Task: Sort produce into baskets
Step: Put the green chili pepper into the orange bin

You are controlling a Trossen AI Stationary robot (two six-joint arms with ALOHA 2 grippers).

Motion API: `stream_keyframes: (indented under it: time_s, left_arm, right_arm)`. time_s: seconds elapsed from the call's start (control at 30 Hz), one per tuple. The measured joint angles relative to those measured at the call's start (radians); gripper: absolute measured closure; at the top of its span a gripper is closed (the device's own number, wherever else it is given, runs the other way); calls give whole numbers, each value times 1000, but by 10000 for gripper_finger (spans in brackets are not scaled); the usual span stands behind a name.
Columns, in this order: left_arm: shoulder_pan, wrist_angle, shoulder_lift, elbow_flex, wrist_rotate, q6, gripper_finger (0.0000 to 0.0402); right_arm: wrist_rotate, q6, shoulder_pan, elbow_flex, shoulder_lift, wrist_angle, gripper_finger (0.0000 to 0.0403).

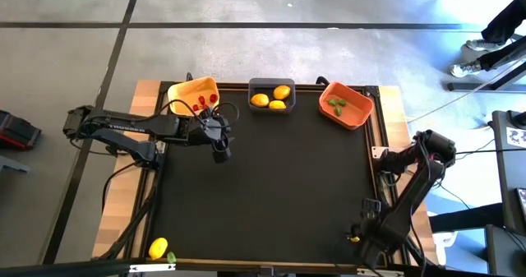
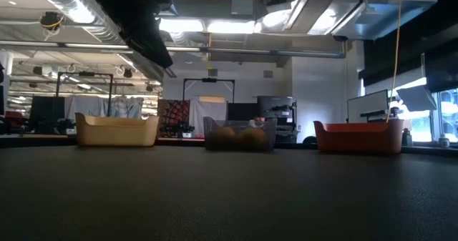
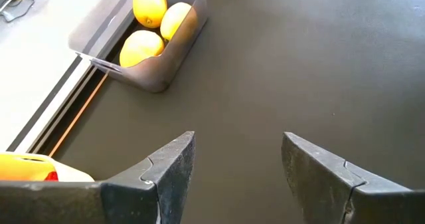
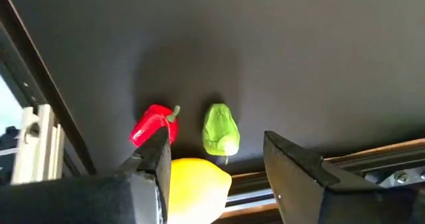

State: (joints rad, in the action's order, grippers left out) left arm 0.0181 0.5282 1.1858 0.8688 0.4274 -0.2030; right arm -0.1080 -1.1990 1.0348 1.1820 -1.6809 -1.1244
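Left gripper [image 3: 236, 177], fingers apart and empty, reaches level beside the yellow-orange basket [image 1: 192, 94]; lemons [image 3: 151, 24] lie ahead in the grey basket [image 3: 163, 68].

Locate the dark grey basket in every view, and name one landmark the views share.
High view: dark grey basket at the mat's far edge, middle of three.
Low view: centre, between the other two baskets.
Left wrist view: ahead of the left gripper, at the mat's edge.
Right wrist view: not in it.
Shared landmark: the yellow lemons inside it.
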Motion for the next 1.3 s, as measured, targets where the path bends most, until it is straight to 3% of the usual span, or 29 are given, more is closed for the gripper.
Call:
stream_keyframes:
  time_s: [0.33,0.8,1.3]
  left_arm:
    - [0,0,0,0,0,0,183]
    - [0,0,0,0,0,-4,182]
    - [0,-1,0,0,0,-5,182]
  right_arm:
    - [-65,-35,48,-90,-8,55,226]
    - [-66,-79,46,-223,-8,188,229]
    - [20,-29,45,-227,-7,192,366]
